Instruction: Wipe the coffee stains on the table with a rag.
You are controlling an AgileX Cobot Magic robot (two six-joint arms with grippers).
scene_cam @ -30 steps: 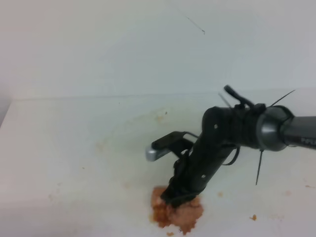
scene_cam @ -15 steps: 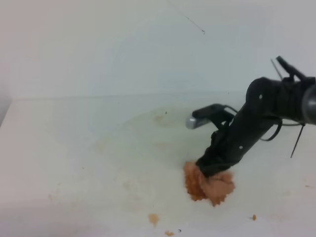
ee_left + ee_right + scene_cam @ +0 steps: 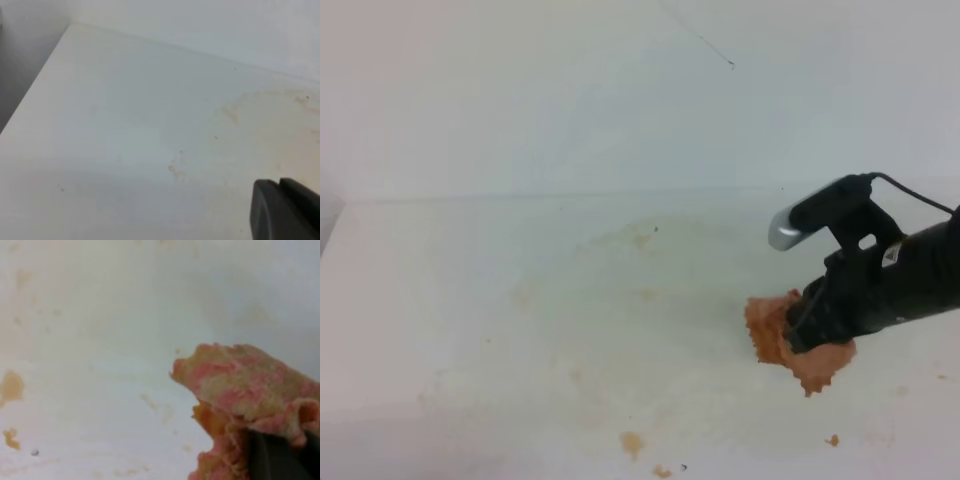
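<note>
My right gripper [image 3: 807,333] reaches in from the right, low over the white table [image 3: 470,300], and is shut on the pinkish-orange rag [image 3: 775,330]. The rag is pressed on the table right of centre. In the right wrist view the rag [image 3: 245,382] is wrinkled and soaked yellowish, bunched over my dark fingers [image 3: 272,460]. Small amber coffee stains [image 3: 632,442] lie near the front edge, with one more spot [image 3: 833,440] further right. The right wrist view shows those coffee stains [image 3: 11,386] at far left. Of my left gripper only a dark corner [image 3: 282,210] shows.
Faint yellowish smears [image 3: 640,238] mark the middle back of the table, and they also show as smears [image 3: 230,112] in the left wrist view. A plain white wall [image 3: 620,90] rises behind the table's back edge. The table's left edge [image 3: 35,85] drops off to a grey gap.
My right gripper dragged the rag from the front middle rightward and a little back. Where the rag lay, only small amber spots are left.
</note>
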